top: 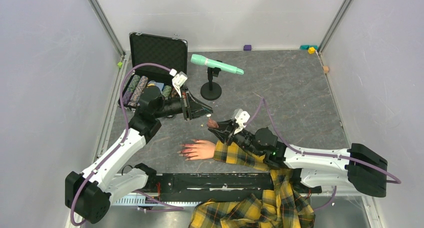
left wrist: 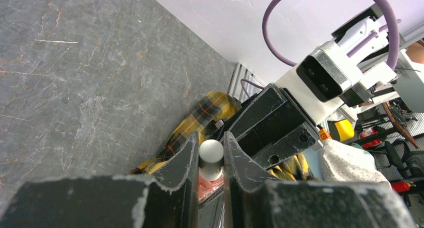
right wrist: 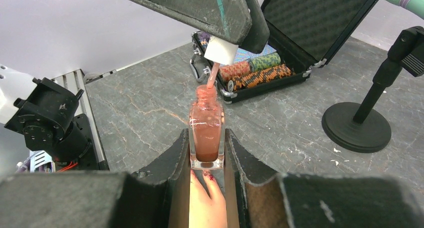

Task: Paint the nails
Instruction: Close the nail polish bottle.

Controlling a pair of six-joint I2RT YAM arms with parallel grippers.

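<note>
Below the right fingers (right wrist: 170, 163), the nails (right wrist: 207, 177), polish bottle (right wrist: 206, 130) clamped above

Two grippers are in view, the left gripper (left wrist: 210, 148) and the right gripper (right wrist: 206, 143). One polish bottle (right wrist: 206, 133) stands between the right gripper's fingers. One white cap (left wrist: 210, 155), with one brush (right wrist: 214, 74), sits between the left's. One mannequin hand (top: 200, 149) lies just under the right gripper; its nails (top: 186, 151) are too small to count. Beyond the left gripper are one open case (top: 159, 50) holding at least three chip rolls (right wrist: 264, 62), and one microphone (top: 216, 64) on one stand (top: 211, 90). Far past both grippers lie about five small blocks (top: 247, 47).
</note>
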